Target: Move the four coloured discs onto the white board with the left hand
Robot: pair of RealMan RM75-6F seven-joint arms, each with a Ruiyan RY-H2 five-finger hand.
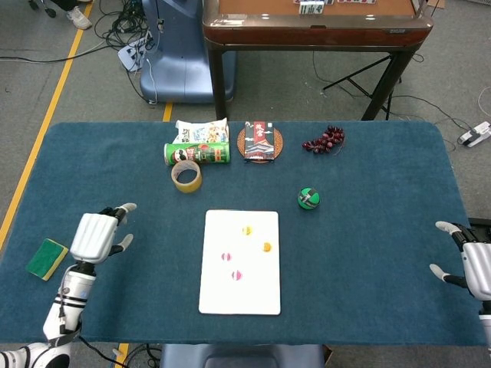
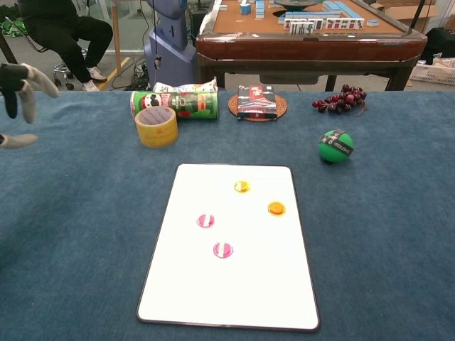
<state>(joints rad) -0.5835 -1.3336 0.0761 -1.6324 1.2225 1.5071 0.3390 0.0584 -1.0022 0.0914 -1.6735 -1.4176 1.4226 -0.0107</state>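
The white board (image 1: 240, 295) (image 2: 234, 291) lies flat at the middle of the blue table. On it rest a yellow disc (image 1: 247, 229) (image 2: 242, 186), an orange disc (image 1: 267, 247) (image 2: 276, 208) and two pink striped discs (image 1: 226, 257) (image 2: 205, 221), (image 1: 236, 274) (image 2: 223, 249). My left hand (image 1: 97, 234) (image 2: 20, 99) hovers open far left of the board, holding nothing. At the table's right edge my right hand (image 1: 474, 266) is open and empty; the chest view does not show it.
Along the back stand a roll of tape (image 1: 186, 175) (image 2: 156, 126), a green can (image 1: 198, 153) (image 2: 174, 104), a snack bag (image 1: 201, 130), a box on a coaster (image 1: 260, 142) (image 2: 257, 104) and grapes (image 1: 324, 141) (image 2: 339, 99). A green ball (image 1: 308, 198) (image 2: 335, 146) lies right of the board, a sponge (image 1: 46, 258) far left.
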